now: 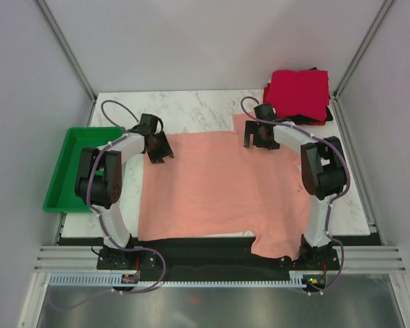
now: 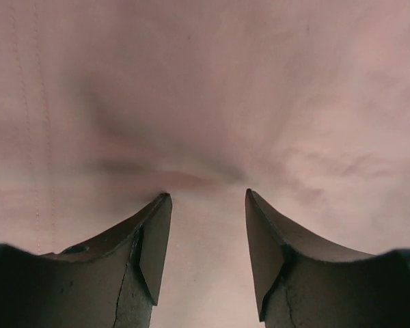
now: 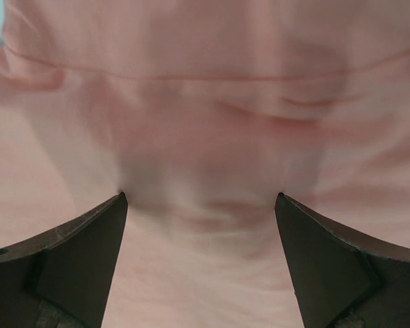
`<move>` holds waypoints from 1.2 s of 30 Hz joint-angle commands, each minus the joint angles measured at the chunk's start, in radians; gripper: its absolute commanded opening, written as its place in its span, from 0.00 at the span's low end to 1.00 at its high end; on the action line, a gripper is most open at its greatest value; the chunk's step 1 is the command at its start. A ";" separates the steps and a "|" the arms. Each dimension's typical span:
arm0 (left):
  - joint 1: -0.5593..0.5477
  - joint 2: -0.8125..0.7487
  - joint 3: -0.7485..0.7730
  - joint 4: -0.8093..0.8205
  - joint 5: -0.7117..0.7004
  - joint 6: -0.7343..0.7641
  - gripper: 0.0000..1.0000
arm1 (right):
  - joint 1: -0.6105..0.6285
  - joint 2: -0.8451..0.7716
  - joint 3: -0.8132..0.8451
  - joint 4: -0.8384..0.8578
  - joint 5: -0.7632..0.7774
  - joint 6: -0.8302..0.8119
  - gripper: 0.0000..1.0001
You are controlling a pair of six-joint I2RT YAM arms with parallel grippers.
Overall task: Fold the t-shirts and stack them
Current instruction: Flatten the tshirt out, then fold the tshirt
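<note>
A salmon-pink t-shirt point(image 1: 215, 191) lies spread flat over the middle of the table, its near edge hanging over the front. My left gripper point(image 1: 157, 152) is open, its tips pressed down on the shirt's far left corner point(image 2: 205, 137). My right gripper point(image 1: 256, 140) is open wider, its tips down on the shirt's far right part near a hem seam point(image 3: 205, 75). A stack of folded crimson, red and black shirts point(image 1: 299, 96) sits at the far right corner of the table.
A green plastic tray point(image 1: 72, 171) stands on the table's left edge beside the left arm. White marble tabletop point(image 1: 191, 109) shows beyond the shirt. Grey walls and metal frame posts close in the sides.
</note>
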 commanded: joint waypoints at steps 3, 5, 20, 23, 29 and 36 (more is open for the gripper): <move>0.020 0.131 0.178 -0.114 -0.175 0.003 0.55 | 0.016 0.157 0.237 -0.051 -0.035 -0.034 0.97; 0.032 0.151 0.245 -0.141 -0.205 0.011 0.55 | 0.018 0.240 0.310 -0.080 -0.047 -0.037 0.97; 0.147 0.407 0.733 -0.280 -0.157 0.116 0.56 | 0.038 0.628 0.966 -0.146 -0.085 0.104 0.98; 0.142 0.396 0.810 -0.314 -0.107 0.130 0.57 | 0.047 0.564 0.933 -0.120 -0.122 0.116 0.98; 0.096 0.059 0.640 -0.337 -0.136 0.138 0.59 | 0.079 0.348 0.824 -0.109 -0.147 0.056 0.98; 0.092 -0.455 0.099 -0.339 -0.131 0.012 0.59 | 0.101 -0.073 0.481 -0.134 -0.084 0.086 0.98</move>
